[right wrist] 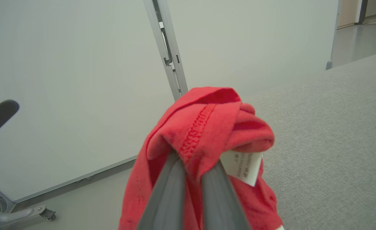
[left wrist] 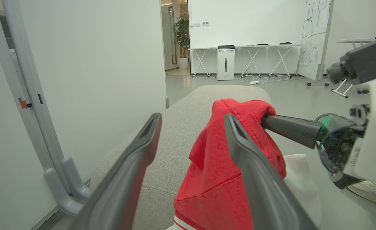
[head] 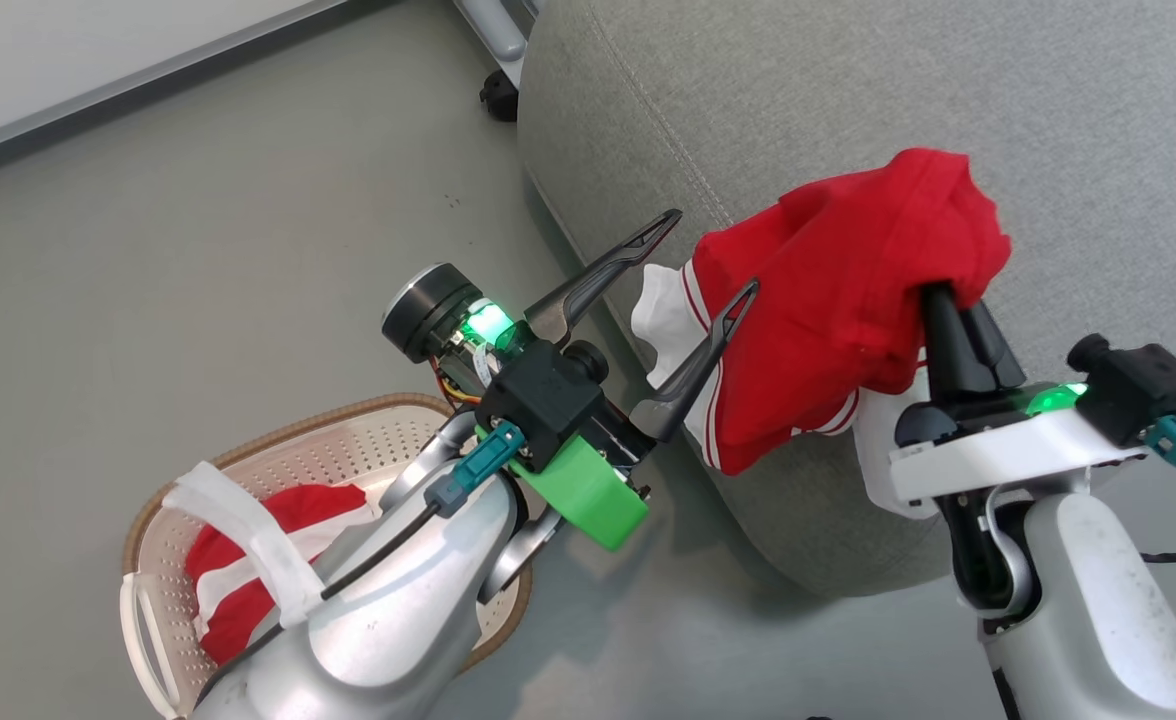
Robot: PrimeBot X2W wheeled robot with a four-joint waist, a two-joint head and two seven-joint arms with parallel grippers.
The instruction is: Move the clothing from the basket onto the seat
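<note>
Nearest the head cam is the pale left forearm [head: 388, 620]. Past it, the left gripper [head: 712, 251] has its jaws spread wide w/ nothing btwn them, fingers aimed up-right at the seat [head: 898, 90] corner.

The right gripper [head: 948, 300] is pinched tight on a bunched fold of the red garment [head: 848, 280]. In the right wrist view its two fingers press together under the cloth, w/ a white care tag [right wrist: 242, 166] beside them. The garment hangs off those fingertips over the seat's front corner. Its bulk droops down-left toward the left gripper, white trim lowest. Can't tell if the hem touches the cushion side; prob. just brushing.

Key relation: the garment's long axis runs from the grip down toward the robot's left, and the open seat top lies fwd and right of the grip. So this looks like the right arm's carry. It needs to go fwd past the rounded edge, else the cloth could slide off the corner to the floor [head: 198, 250]. Lots of bare cushion beyond.

The left gripper's near finger sits just beside the cloth, a snag risk.

The second red garment [head: 248, 570] lies in the basket [head: 388, 415] on the floor at lower left, partly under the left arm, which is the nearer arm to it.
</note>
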